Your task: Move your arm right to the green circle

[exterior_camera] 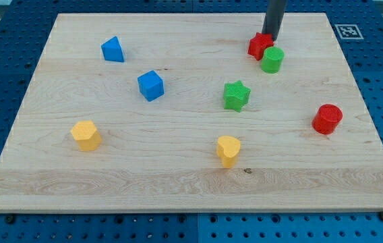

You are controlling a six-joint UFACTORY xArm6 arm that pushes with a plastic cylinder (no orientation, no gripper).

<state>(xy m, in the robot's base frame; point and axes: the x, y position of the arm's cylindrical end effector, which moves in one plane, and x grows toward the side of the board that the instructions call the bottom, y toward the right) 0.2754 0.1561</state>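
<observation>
The green circle (272, 59) sat far right on the table (56, 182), touching a red star (259, 45). My tip (272, 35) stood just behind them; no claw existed. Approach seemed underway; next, I judged, a short rightward-nearer slide.

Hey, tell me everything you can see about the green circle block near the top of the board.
The green circle is a short upright cylinder with a ribbed, plastic-looking surface. It stands on the wooden board toward the view's upper right. Its upper-left side sits against the red star, apparently touching. My tip is just above it in the view, behind the red star, not touching the green circle. The green star lies apart, lower left.
</observation>
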